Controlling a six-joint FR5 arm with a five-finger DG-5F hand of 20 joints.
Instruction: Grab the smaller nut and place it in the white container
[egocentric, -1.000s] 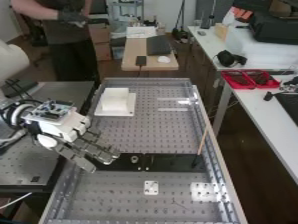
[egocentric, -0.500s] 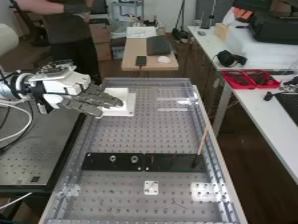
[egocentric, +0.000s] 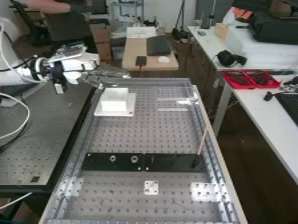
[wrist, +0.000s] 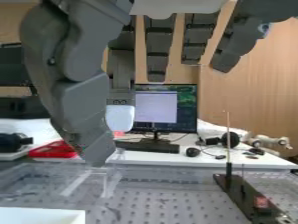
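Observation:
My hand is at the far left corner of the bench, beyond and above the white container, apart from it. The container sits on a white base plate; I cannot make out what lies inside it. In the wrist view the fingers of my hand hang straight with nothing seen held, and a white edge of the container shows low down. On the flat black bar stand the larger nut and the bearing.
A thin upright rod stands at the bar's right end. A small white plate lies nearer on the perforated bench. Metal rails edge the bench. Red trays rest on a side table, and a monitor stands beyond.
My hand has moved from over the bar's left end, past the white container, to the bench's far left corner. The larger nut, hidden one second ago, has come into view.

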